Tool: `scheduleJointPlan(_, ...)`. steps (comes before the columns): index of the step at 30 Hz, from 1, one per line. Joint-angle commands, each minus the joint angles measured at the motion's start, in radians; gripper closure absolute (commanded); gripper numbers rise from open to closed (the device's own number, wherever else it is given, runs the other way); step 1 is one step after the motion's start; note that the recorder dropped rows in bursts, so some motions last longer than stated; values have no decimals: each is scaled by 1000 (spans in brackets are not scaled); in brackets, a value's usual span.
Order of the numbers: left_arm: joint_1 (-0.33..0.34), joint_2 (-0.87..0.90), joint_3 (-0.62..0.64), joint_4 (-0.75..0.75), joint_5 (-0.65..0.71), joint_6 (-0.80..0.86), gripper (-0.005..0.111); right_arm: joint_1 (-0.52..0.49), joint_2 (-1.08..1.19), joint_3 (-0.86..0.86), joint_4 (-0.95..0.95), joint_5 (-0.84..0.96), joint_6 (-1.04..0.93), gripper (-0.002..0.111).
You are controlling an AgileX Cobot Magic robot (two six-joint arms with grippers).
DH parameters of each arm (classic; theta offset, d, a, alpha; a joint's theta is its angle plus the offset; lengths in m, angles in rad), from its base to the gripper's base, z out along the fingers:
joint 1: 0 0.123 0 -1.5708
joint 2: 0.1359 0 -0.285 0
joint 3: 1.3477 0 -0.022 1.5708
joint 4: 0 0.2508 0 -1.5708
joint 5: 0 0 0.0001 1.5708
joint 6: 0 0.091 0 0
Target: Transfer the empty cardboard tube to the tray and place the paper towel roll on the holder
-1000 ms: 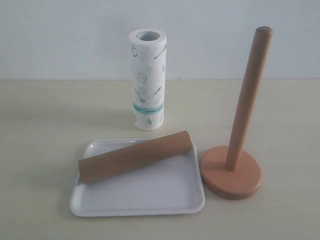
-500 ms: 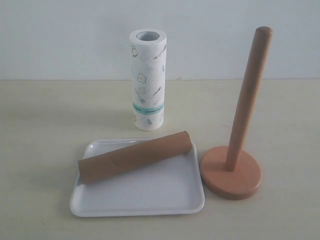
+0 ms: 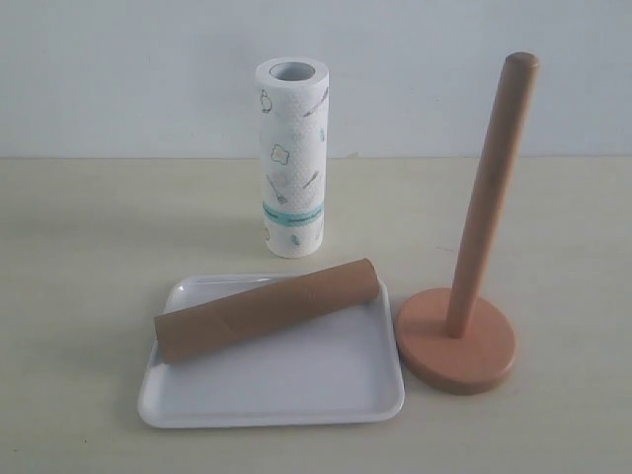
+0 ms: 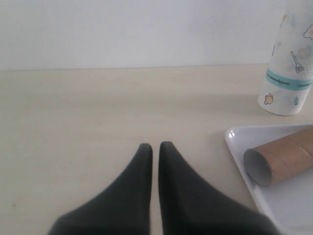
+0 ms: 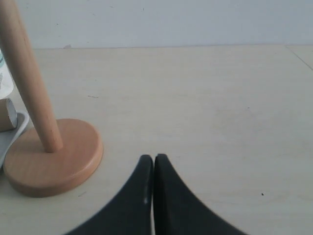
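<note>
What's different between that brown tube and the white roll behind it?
The cardboard tube is plain brown; the paper towel roll is white with printed doodles and a teal band. The tube lies on its side in the tray; the roll stands upright on the table. The roll is thicker. Both are hollow cylinders.

Pale beige, faintly wood-grained flat worktop (image 3: pixel 89 237) filled the lower part of all three views. Plain white matte wall (image 3: pixel 118 79) stood behind it, meeting it along a straight horizontal line. A few tiny dark specks (image 5: pixel 262 194) noted on the worktop, right wrist view.
</note>
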Motion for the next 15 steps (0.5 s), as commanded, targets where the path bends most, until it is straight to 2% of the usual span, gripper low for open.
scheduleJointPlan(1,-3,-2,3,2,0,3,103,2,-3,-1,-6,-3,2,108)
scheduleJointPlan(13,-3,-2,3,2,0,3,103,2,-3,-1,-6,-3,2,108)
scheduleJointPlan(15,-3,-2,3,38,-24,3,103,2,-3,-1,-6,-3,2,108)
